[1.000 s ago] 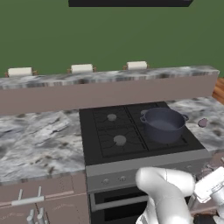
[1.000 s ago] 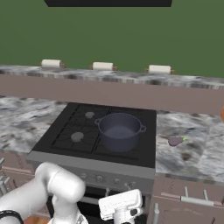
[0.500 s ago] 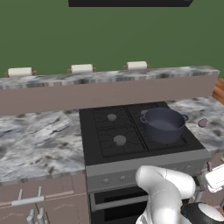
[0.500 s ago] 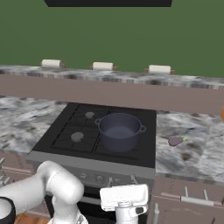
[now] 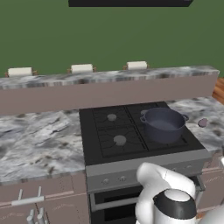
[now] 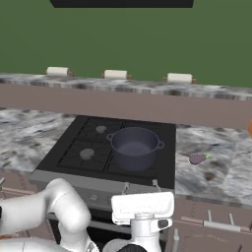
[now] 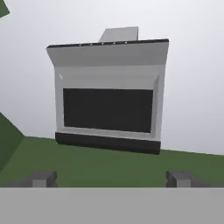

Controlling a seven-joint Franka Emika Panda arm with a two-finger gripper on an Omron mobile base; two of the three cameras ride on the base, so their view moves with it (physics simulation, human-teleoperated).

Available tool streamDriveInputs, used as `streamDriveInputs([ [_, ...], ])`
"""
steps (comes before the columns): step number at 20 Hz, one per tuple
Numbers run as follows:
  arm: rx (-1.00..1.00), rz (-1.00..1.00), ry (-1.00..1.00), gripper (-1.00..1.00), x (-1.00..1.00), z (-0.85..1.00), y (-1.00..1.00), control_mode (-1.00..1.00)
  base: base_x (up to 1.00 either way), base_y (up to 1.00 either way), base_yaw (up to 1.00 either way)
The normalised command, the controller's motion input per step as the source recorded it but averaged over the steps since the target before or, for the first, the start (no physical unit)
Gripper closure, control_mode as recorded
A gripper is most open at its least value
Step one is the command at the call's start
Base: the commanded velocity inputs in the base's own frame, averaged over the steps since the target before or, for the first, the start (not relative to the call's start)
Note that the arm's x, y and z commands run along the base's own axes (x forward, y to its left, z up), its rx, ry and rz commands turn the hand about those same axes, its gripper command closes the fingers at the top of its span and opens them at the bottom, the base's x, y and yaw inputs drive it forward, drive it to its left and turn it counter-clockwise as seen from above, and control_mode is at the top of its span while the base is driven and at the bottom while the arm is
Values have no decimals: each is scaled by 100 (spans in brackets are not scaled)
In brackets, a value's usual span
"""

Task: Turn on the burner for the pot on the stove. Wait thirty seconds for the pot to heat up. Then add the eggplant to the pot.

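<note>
The marble table (image 5: 39, 140) ran along the green wall, with the black stove (image 5: 131, 135) set into it. The pot (image 5: 162, 124) sat on the stove's front right grate, empty so far as could be seen. On the table to the right of the stove, apart from the pot, lay the small purple eggplant (image 6: 197, 158). The claw (image 7: 111, 177) was spread wide with nothing between its tips, aimed upward at a grey range hood (image 7: 109, 92) above the green wall.
</note>
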Motion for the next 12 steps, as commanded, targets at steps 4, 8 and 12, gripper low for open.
streamDriveInputs([
  [4, 6, 0, 28, -100, -58, 98, -7, -100, 0, 0, 0],
  [8, 0, 0, 47, -100, -33, 87, 0, -100, 0, 0, 0],
  [12, -1, 0, 69, -100, -7, 74, 2, -100, 0, 0, 0],
])
